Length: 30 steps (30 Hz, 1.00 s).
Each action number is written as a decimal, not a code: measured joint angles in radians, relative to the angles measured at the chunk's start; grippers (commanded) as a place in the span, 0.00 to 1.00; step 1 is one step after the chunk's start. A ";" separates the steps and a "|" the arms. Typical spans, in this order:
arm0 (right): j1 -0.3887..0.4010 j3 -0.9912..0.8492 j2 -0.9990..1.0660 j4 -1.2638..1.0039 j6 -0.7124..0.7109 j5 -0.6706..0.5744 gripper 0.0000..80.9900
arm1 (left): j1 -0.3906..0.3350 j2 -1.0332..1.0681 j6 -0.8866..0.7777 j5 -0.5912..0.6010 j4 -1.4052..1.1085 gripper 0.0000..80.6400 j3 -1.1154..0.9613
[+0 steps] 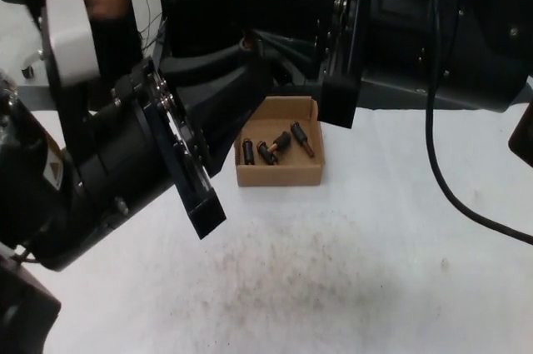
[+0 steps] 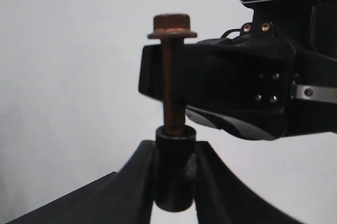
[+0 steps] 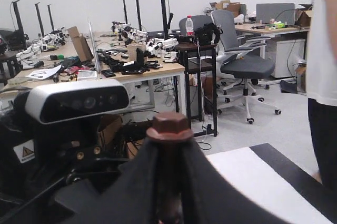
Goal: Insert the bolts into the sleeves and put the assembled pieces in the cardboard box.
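The bolt (image 2: 171,76), probably stiff, light and smooth, so best gripped mid-shank below its flanged head, is clamped that way in the right end effector (image 3: 169,155), its tip entering the black sleeve (image 2: 175,182) pinched upright in the left end effector (image 2: 175,153).

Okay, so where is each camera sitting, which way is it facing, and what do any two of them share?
High view: behind the arms, facing forward and down over the bench and cardboard box; both arms' bodies show.
Left wrist view: on the left wrist, looking along the left gripper clamping the sleeve; the right gripper holds the bolt with its shank at the sleeve's mouth.
Right wrist view: on the right wrist, looking past its fingers and the bolt's head toward desks.
Shared: both wrist views show the bolt.
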 measured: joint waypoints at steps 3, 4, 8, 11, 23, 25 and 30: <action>0.000 0.000 0.000 0.002 -0.002 0.000 0.00 | 0.000 0.000 0.000 -0.001 0.000 0.00 0.000; 0.000 0.000 0.000 0.002 -0.002 0.000 0.02 | 0.000 0.000 0.000 -0.001 0.000 0.00 0.000; 0.000 0.000 0.000 0.004 -0.002 0.000 0.25 | 0.000 0.000 0.000 -0.001 0.002 0.00 0.000; 0.000 0.000 0.000 0.010 -0.002 0.000 0.46 | 0.004 0.000 0.000 -0.001 0.004 0.00 0.000; 0.000 0.000 0.000 0.010 -0.006 0.005 0.54 | 0.020 0.000 0.006 -0.005 0.043 0.00 0.000; 0.000 0.000 0.000 0.010 -0.011 0.005 0.54 | 0.020 0.000 0.006 -0.005 0.045 0.00 0.000; 0.000 0.000 0.000 0.010 -0.011 0.033 0.34 | 0.026 0.000 0.024 -0.005 0.254 0.00 -0.018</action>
